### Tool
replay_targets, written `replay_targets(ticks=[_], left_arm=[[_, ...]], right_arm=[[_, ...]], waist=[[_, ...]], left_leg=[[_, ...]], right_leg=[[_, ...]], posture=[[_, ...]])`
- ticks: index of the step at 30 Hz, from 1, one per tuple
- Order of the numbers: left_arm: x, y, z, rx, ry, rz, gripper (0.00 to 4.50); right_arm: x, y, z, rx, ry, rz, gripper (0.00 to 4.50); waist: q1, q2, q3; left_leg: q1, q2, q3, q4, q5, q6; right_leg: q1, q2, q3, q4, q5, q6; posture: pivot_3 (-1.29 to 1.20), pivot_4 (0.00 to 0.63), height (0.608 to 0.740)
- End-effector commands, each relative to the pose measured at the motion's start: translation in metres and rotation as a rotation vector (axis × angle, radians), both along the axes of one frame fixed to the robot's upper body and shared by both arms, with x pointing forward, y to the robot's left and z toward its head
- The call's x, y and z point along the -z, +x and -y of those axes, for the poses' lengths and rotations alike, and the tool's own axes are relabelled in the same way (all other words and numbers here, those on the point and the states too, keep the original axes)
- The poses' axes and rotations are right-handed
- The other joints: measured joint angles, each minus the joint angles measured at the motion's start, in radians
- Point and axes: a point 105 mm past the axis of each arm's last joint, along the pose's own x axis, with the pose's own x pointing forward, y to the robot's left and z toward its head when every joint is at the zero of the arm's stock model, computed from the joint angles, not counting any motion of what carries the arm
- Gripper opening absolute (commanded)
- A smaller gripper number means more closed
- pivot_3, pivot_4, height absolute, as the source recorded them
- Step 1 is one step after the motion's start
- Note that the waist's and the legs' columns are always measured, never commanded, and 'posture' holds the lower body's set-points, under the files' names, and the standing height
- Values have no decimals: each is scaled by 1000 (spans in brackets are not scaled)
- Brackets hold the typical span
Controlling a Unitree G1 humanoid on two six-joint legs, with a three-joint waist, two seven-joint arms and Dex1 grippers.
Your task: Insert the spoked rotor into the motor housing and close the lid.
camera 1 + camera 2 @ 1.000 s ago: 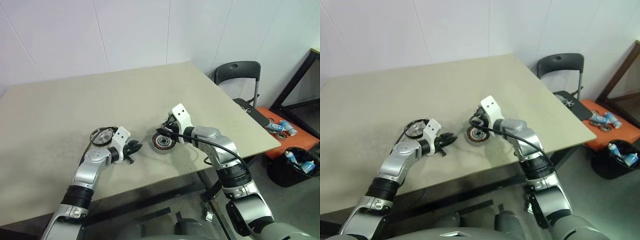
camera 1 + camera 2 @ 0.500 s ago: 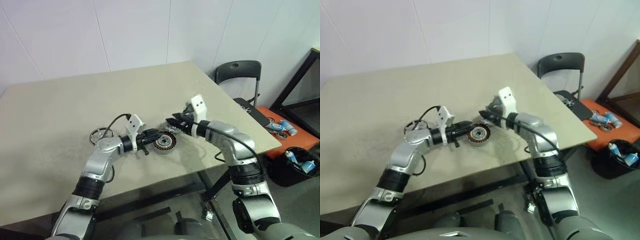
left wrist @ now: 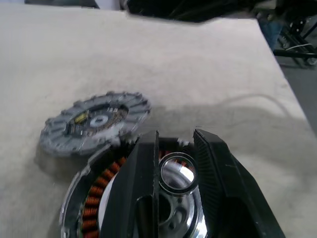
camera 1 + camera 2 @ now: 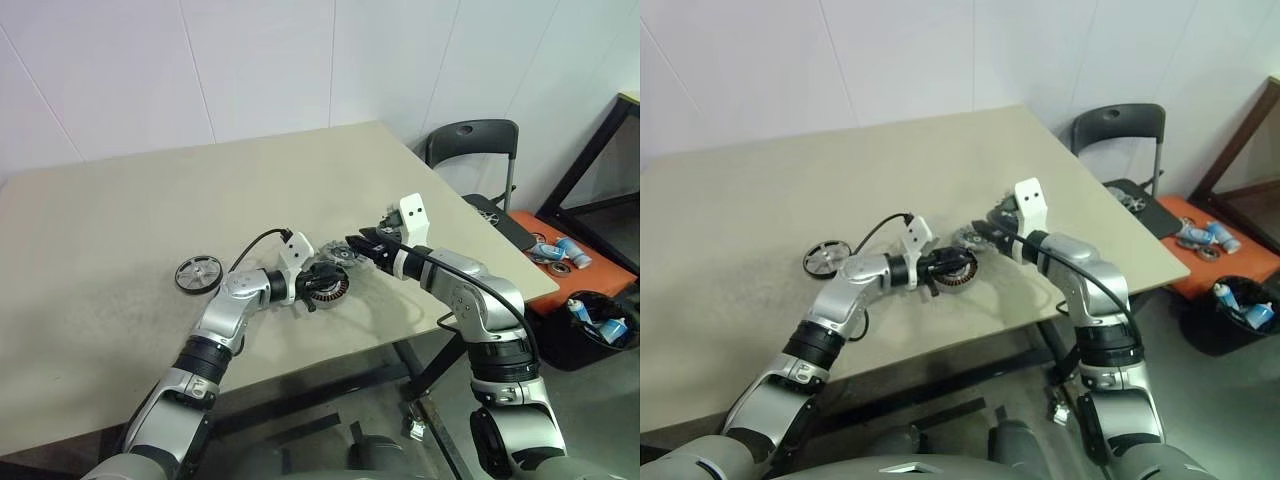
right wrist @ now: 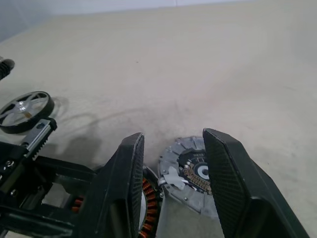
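Observation:
The motor housing, silver-rimmed with copper windings, lies near the table's front edge. My left gripper lies low over it. Its fingers stand a little apart and hold a small shiny metal ring in the gap. The spoked rotor lies flat on the table to the left, apart from both grippers. A grey ribbed lid with a small circuit board rests just behind the housing. My right gripper hovers open above the lid and holds nothing.
The beige table ends close to the right of the parts. Past that edge stand a black folding chair, an orange tray with bottles on the floor and a black bin.
My left gripper has swung right, from beside the spoked rotor to over the housing. My right gripper has come off the housing and drawn back to the right, above the lid.

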Motion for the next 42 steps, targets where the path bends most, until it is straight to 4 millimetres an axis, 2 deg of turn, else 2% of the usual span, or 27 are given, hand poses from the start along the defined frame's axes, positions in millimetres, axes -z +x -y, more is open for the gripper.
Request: replay_targets(ticks=[1, 11, 21, 31, 40, 42], left_arm=[[-10, 8, -3, -11, 18, 57, 707], [-2, 13, -9, -44, 52, 50, 707], [-4, 4, 4, 8, 16, 47, 707], [7, 3, -5, -11, 47, 19, 707], [10, -5, -3, 12, 30, -15, 707], [10, -5, -3, 5, 26, -16, 1457]], right_arm=[[-16, 1, -1, 3, -8, 62, 1996], [-13, 4, -3, 4, -24, 57, 1996], [-9, 3, 0, 16, -37, 48, 1996], [-6, 5, 2, 25, -51, 41, 1996], [-4, 8, 0, 32, -66, 39, 1996], [-3, 9, 1, 34, -67, 39, 1996]], waist=[[0, 0, 0], [1, 0, 0], [2, 0, 0], [2, 0, 0], [2, 0, 0], [2, 0, 0]], left_leg=[[0, 0, 0, 0, 0, 0], [0, 0, 0, 0, 0, 0], [0, 0, 0, 0, 0, 0], [0, 0, 0, 0, 0, 0], [1, 0, 0, 0, 0, 0], [1, 0, 0, 0, 0, 0]], right_leg=[[0, 0, 0, 0, 0, 0], [0, 0, 0, 0, 0, 0], [0, 0, 0, 0, 0, 0], [0, 0, 0, 0, 0, 0], [0, 0, 0, 0, 0, 0], [0, 0, 0, 0, 0, 0]], posture=[[0, 0, 740], [0, 0, 740], [0, 0, 740], [0, 0, 740], [0, 0, 740], [0, 0, 740]])
